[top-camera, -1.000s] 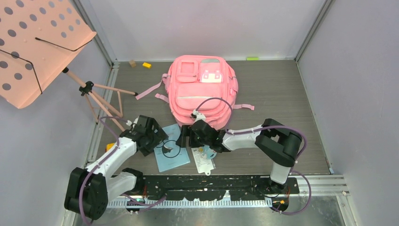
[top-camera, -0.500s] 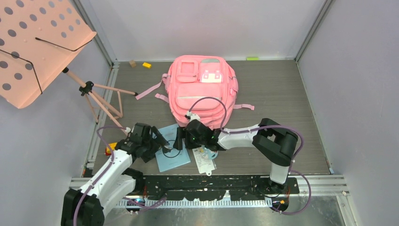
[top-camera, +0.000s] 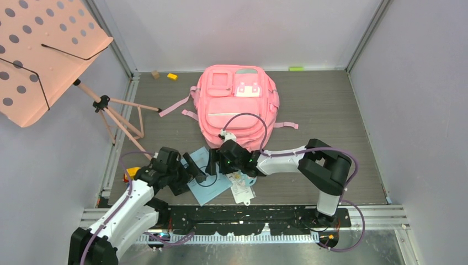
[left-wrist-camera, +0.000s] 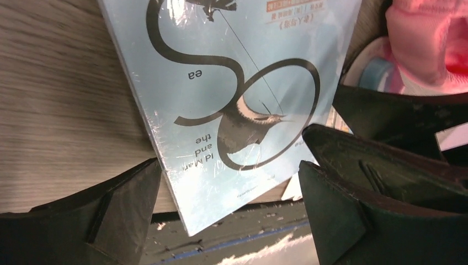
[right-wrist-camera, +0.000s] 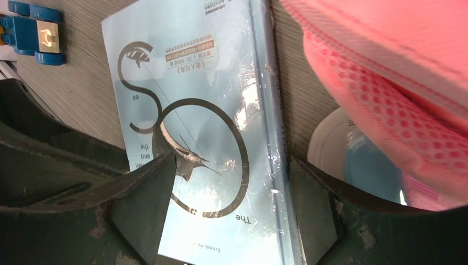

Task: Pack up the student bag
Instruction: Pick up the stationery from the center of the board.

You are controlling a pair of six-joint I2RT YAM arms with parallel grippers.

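The student bag [top-camera: 237, 105], a large pink backpack, lies flat mid-table; its mesh edge [right-wrist-camera: 386, 66] fills the right wrist view's upper right. A light blue shrink-wrapped book [top-camera: 209, 178] lies flat in front of it. My left gripper [top-camera: 190, 175] is open, and the book's near corner [left-wrist-camera: 221, 182] lies between its fingers [left-wrist-camera: 124, 210] over the table's front edge. My right gripper [top-camera: 213, 165] is open low over the book [right-wrist-camera: 204, 132]. One of its fingers [right-wrist-camera: 312, 210] is beside the spine, and the other is above the cover.
A white card packet [top-camera: 240, 190] and a white-and-blue round item [right-wrist-camera: 353, 160] lie right of the book. A blue toy block [right-wrist-camera: 36, 33] sits on the table. The salmon music stand [top-camera: 44, 55] and its tripod [top-camera: 118, 118] occupy the left. Small blocks [top-camera: 173, 76] lie at the back.
The right gripper has stayed over the book. The book has turned and slid toward the near edge. The left arm has drawn back to the book's near corner.
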